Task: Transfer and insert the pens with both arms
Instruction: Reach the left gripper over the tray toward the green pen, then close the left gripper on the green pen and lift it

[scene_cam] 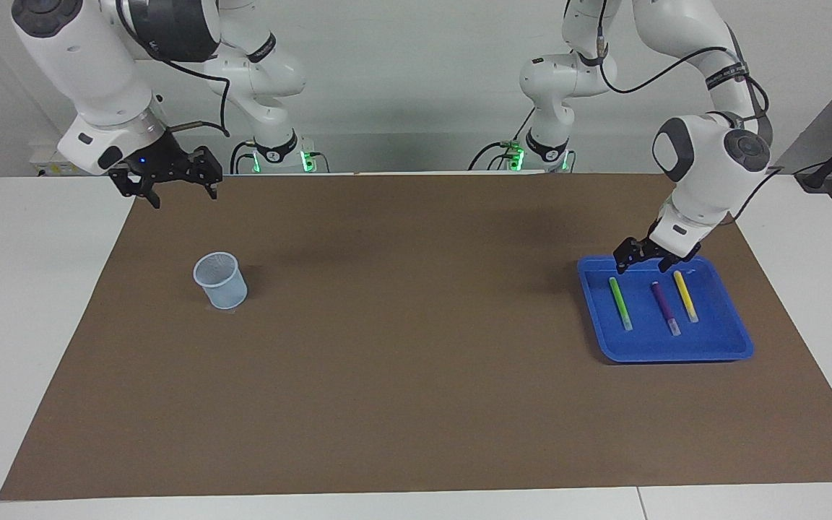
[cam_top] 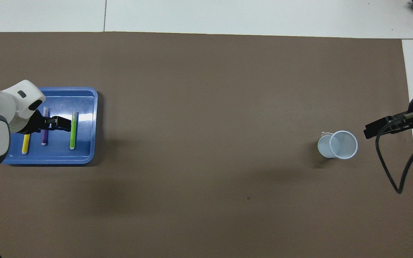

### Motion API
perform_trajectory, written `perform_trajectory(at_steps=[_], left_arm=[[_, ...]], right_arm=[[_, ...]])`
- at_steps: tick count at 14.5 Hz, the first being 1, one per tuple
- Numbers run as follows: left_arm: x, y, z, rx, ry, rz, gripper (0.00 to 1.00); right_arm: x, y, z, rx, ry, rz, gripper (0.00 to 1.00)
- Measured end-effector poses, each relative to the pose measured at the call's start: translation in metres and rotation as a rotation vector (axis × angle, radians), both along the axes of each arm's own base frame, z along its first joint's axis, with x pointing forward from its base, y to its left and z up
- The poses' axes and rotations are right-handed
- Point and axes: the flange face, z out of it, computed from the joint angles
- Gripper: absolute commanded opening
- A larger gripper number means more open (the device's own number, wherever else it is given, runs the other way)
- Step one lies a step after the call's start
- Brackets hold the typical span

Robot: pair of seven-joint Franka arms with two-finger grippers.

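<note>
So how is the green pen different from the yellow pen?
The green pen is green; the yellow pen is yellow. The green pen lies at the tray's edge nearest the table's middle, the yellow pen toward the left arm's end, with the purple pen between. Both are slim, pale-capped and lying flat in the blue tray.

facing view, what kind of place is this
Probably a robotics lab test bench: two white arms at a table covered by a brown mat, with a blue tray of pens and a pale plastic cup laid out.
</note>
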Motion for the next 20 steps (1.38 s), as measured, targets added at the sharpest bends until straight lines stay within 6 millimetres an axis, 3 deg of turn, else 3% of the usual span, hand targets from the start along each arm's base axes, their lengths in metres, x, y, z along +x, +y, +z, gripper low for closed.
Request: perform_trajectory(at_steps=[4,10,20], left_arm=[[0.011,0.0,-0.037,0.0,0.003,0.0,0.97],[0.019,-0.001,-0.072,0.001,-0.004,-0.006,0.95],[0.019,-0.001,-0.096,0.003,-0.032,-0.007,0.87]], right_arm=[[0.0,0.0,0.0,0.0,0.0,0.0,1.0],[0.0,0.0,0.0,0.0,0.0,0.0,1.0],[0.0,0.0,0.0,0.0,0.0,0.0,1.0]])
